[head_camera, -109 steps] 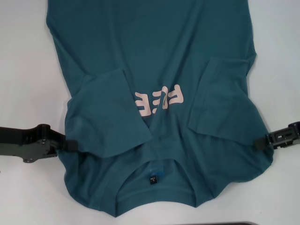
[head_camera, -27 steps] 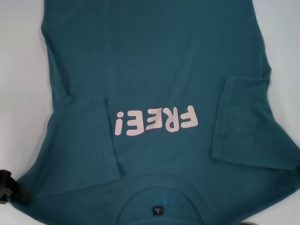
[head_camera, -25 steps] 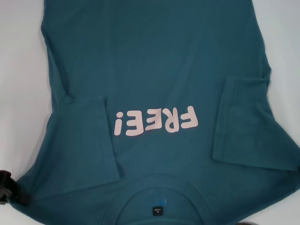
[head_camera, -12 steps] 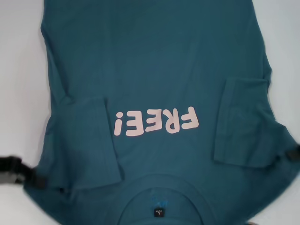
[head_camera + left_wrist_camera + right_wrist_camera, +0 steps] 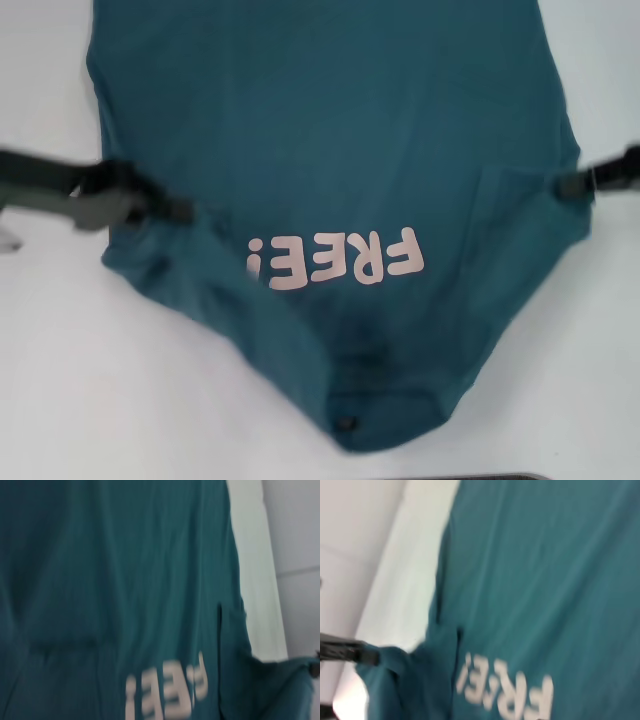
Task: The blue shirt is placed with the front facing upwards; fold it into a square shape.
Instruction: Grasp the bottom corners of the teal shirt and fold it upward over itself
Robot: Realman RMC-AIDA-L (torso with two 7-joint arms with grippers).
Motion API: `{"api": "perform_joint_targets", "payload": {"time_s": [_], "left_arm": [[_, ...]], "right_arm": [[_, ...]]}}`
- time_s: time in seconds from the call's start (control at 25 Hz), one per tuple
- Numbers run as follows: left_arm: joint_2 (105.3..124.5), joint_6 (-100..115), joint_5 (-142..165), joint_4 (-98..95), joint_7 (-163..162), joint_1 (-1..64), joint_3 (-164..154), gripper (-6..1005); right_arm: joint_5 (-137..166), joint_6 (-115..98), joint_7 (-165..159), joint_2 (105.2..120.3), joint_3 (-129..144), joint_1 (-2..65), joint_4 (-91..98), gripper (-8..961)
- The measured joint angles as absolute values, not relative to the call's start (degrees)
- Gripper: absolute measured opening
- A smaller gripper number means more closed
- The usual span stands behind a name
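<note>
Here the shirt is lifted off the white counter at its shoulder edges, the collar end sagging into a point between the two hands. The left hand is closed on the left edge, the right hand on the right edge. Judged as the fold of the collar end toward the hem; next, both edges need carrying forward evenly. The cotton hangs soft and creased, pink lettering showing.

Big dark teal-blue shirt of soft matt cloth with gentle creases, flat smooth pale pink printed letters on its chest, plain white smooth matt table top, black matt hard-looking left gripper, black matt right gripper
</note>
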State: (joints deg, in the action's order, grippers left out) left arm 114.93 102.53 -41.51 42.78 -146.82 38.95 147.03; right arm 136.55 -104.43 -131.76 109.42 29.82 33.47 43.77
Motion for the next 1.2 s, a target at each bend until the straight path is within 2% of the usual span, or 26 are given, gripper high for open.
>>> {"api": "perform_joint_targets", "payload": {"time_s": [0.32,0.44,0.76,0.96,1.2], "left_arm": [[115.60,88.77,-42.17,39.13,-147.55,47.36,147.12,34],[115.31,85.98,-43.71,39.74,-147.60,48.70,147.15,34],[113.62,80.22,-44.65,41.06,-149.53,49.32,147.04,33],[113.26,75.30,-44.30,40.66,-150.46,49.22,146.37,33],[113.66,69.76,-44.29,40.11,-150.44,49.40,143.93,34]], "right_arm": [[129.89,-94.63,-130.16,110.48,30.24,37.41,43.61,16],[129.90,-91.01,-130.64,110.37,30.31,39.10,43.45,16],[129.43,-86.11,-132.58,109.12,29.45,39.87,43.67,16],[129.56,-79.26,-133.53,109.14,30.05,39.45,43.43,16],[129.62,-71.98,-133.52,109.96,32.05,39.82,43.08,16]]}}
